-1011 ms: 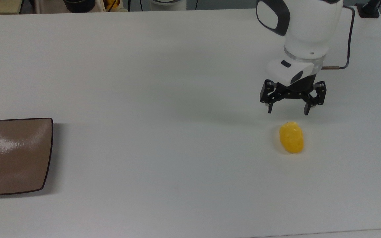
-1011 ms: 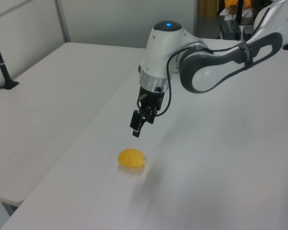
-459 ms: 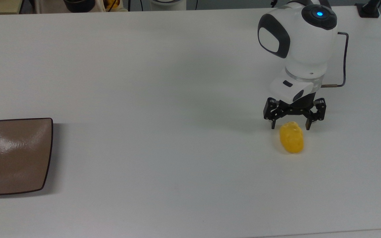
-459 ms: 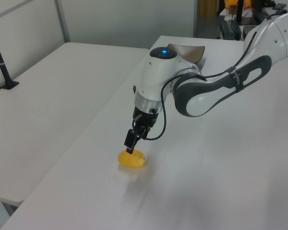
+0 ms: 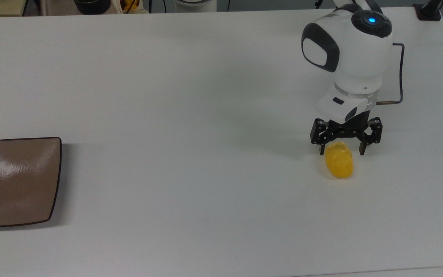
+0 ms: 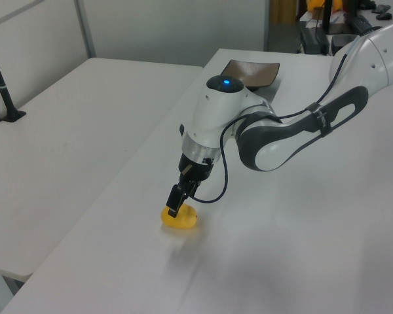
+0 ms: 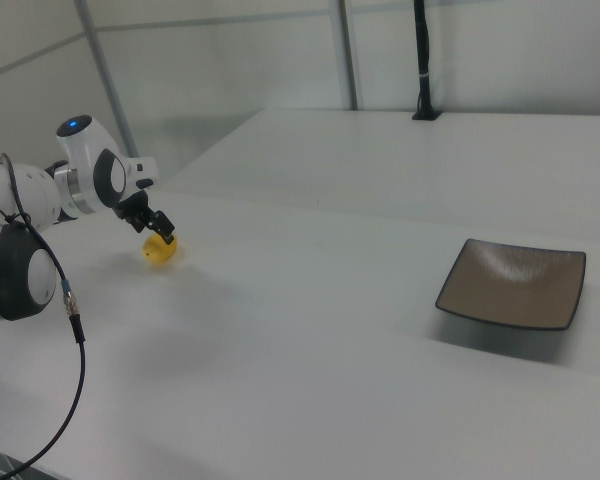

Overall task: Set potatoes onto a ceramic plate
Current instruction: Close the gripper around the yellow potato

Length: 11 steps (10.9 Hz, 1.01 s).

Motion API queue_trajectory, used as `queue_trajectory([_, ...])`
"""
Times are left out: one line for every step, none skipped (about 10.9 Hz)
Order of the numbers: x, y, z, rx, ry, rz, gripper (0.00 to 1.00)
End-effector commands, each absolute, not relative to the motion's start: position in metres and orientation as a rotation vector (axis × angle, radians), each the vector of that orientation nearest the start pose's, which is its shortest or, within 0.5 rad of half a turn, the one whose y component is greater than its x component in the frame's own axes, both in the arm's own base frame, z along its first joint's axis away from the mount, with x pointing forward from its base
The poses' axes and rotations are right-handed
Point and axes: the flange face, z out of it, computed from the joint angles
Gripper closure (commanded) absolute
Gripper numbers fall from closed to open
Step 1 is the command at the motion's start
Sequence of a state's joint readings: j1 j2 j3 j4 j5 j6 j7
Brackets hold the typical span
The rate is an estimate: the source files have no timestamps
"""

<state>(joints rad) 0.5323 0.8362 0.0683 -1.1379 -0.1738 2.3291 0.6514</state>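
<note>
Well, the big white worktop [image 5: 190, 96] carries almost nothing, which leaves the arm [image 5: 350, 57] a free run from one end to the other. The arm leans down over the top view's right side, its wrist pointed nearly straight at the surface, so the tool comes at its target from above rather than from the side.

Far off at the top view's left edge sits the ceramic plate [image 5: 15, 181], brown and glossy, flat on the worktop with nothing on it; it is well apart from everything else, so a long carry lies ahead.

The tool [image 5: 342, 150] has its fingers spread apart, one on each side of the far end of the potato [image 5: 339, 161], straddling its narrow width. That looks deliberate: gripping across the short axis should give a steadier hold on a lumpy, rounded thing. In the left view the tool [image 6: 177, 204] sits right down at the potato [image 6: 181, 219], which lies on the worktop, not yet lifted. I'd judge the squeeze comes next.
</note>
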Motion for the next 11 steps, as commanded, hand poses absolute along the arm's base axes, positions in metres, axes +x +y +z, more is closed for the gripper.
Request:
queue_trajectory([0.665,0.443,0.321,-2.98,-0.056,-0.576,0.0])
queue_trajectory([0.666,0.442,0.311,-2.986,-0.057,-0.572,0.0])
queue_trajectory([0.666,0.443,0.309,-2.98,-0.061,-0.579,0.0])
queue_trajectory([0.666,0.443,0.309,-2.98,-0.064,-0.583,0.03])
queue_trajectory([0.666,0.443,0.31,-2.985,-0.078,-0.595,0.13])
queue_trajectory([0.666,0.443,0.309,-2.99,-0.09,-0.604,0.29])
queue_trajectory([0.666,0.443,0.308,-2.992,-0.1,-0.608,0.47])
queue_trajectory([0.666,0.442,0.307,-2.993,-0.105,-0.608,0.54])
queue_trajectory([0.665,0.442,0.304,-3.0,-0.13,-0.6,0.66])
queue_trajectory([0.666,0.439,0.307,-3.001,-0.134,-0.603,0.71])
queue_trajectory([0.665,0.437,0.315,-3.001,-0.133,-0.61,0.72])
